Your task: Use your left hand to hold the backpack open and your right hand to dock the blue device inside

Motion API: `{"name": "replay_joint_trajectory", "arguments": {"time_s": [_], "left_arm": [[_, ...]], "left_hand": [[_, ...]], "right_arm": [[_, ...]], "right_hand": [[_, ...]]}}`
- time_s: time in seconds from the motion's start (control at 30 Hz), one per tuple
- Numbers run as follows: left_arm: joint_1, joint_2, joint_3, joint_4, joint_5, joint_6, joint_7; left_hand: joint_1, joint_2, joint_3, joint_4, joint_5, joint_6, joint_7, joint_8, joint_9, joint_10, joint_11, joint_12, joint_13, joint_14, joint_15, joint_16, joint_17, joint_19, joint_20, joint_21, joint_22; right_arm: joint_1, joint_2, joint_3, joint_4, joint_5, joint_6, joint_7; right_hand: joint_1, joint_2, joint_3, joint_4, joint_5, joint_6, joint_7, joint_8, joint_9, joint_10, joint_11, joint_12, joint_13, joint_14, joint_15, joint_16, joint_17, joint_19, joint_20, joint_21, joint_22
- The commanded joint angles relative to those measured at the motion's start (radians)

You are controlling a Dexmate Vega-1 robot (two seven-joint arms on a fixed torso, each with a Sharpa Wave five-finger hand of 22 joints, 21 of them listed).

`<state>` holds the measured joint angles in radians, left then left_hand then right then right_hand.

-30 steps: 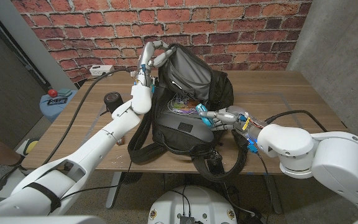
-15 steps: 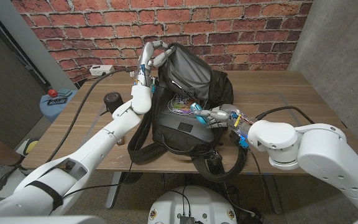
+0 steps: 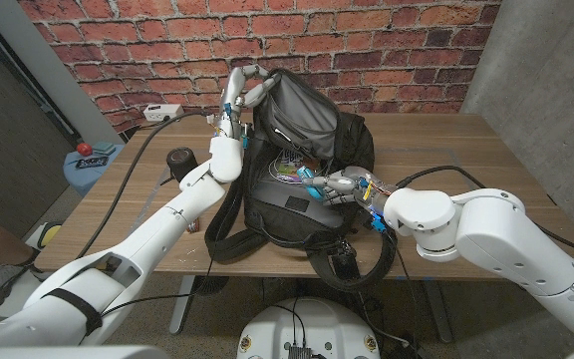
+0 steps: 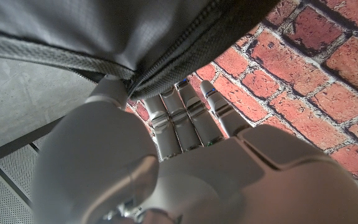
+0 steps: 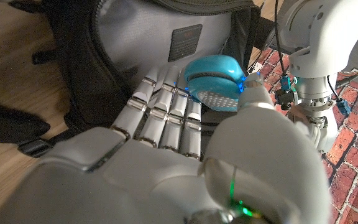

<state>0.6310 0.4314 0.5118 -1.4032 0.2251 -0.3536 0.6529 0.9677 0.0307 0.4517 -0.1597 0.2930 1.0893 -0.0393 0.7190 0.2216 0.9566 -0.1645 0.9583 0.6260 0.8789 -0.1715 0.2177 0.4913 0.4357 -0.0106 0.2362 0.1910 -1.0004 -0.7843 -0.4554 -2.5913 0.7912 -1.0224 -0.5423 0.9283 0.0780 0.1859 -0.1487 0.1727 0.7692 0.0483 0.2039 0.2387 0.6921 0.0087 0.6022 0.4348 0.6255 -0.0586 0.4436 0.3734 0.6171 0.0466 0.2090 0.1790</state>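
Observation:
A black backpack lies on the wooden table with its mouth agape. My left hand grips the raised upper flap at the far left of the opening; in the left wrist view its fingers curl onto the zipper edge of the backpack. My right hand holds the blue device at the mouth of the bag. In the right wrist view the rounded blue device sits between thumb and fingers of my right hand, just before the grey lining.
A black cylinder stands left of the bag beside my left forearm. A white power strip with a cable lies at the back left. Backpack straps hang over the front edge. A brick wall rises behind.
My right hand has carried the blue device leftward, up to the backpack's opening. The left hand keeps the same grip on the flap.

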Motion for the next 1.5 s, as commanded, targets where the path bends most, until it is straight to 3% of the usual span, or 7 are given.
{"name": "replay_joint_trajectory", "arguments": {"time_s": [0.03,0.47,0.83,1.5], "left_arm": [[0.003,0.003,-0.008,0.011,-0.010,-0.008,-0.003],[-0.015,-0.008,-0.005,0.054,-0.023,-0.034,-0.006],[-0.024,-0.005,-0.007,0.072,-0.030,-0.041,-0.008],[-0.012,0.012,-0.017,0.059,-0.035,-0.033,-0.007]], "left_hand": [[0.001,0.012,-0.002,0.001,0.004,0.001,0.003,0.007,0.001,-0.003,-0.008,0.005,0.004,0.000,0.000,-0.002,0.002,-0.003,0.002,-0.004,0.002],[0.000,0.014,-0.003,0.002,0.005,0.001,0.003,0.007,0.000,-0.002,-0.008,0.005,0.001,-0.002,-0.001,-0.003,0.004,-0.003,0.002,-0.004,0.002],[0.003,0.014,-0.003,0.000,0.005,0.000,0.003,0.008,0.001,-0.004,-0.005,0.006,0.002,-0.002,0.000,-0.002,0.005,-0.004,0.003,-0.004,0.002],[0.000,0.013,-0.004,0.002,0.006,-0.001,0.003,0.008,-0.001,-0.002,-0.006,0.006,0.000,-0.001,-0.002,-0.003,0.005,-0.004,0.002,-0.004,0.002]], "right_arm": [[0.090,0.027,-0.094,0.060,-0.013,-0.015,-0.014],[0.171,0.070,-0.185,0.133,-0.074,-0.043,-0.012],[0.208,0.105,-0.224,0.194,-0.122,-0.042,0.002],[0.224,0.120,-0.223,0.266,-0.159,-0.034,0.043]], "right_hand": [[0.016,0.025,0.000,0.002,0.004,0.000,-0.002,0.003,0.002,-0.003,-0.003,-0.003,0.001,-0.010,-0.018,-0.002,0.003,-0.002,0.002,0.001,0.004],[0.019,0.028,-0.001,0.002,0.004,-0.003,-0.001,0.003,0.001,-0.007,-0.002,-0.011,-0.008,-0.013,-0.016,-0.002,0.004,-0.007,0.003,0.001,0.004],[0.020,0.027,-0.002,0.002,0.004,-0.005,-0.001,0.003,0.000,-0.006,-0.001,-0.015,-0.014,-0.014,-0.016,-0.003,0.004,-0.007,0.004,0.002,0.004],[0.026,0.027,-0.003,0.000,0.004,-0.008,-0.005,0.003,-0.001,-0.003,-0.006,-0.018,-0.020,-0.015,-0.022,-0.002,0.005,-0.007,0.003,0.003,0.004]]}}
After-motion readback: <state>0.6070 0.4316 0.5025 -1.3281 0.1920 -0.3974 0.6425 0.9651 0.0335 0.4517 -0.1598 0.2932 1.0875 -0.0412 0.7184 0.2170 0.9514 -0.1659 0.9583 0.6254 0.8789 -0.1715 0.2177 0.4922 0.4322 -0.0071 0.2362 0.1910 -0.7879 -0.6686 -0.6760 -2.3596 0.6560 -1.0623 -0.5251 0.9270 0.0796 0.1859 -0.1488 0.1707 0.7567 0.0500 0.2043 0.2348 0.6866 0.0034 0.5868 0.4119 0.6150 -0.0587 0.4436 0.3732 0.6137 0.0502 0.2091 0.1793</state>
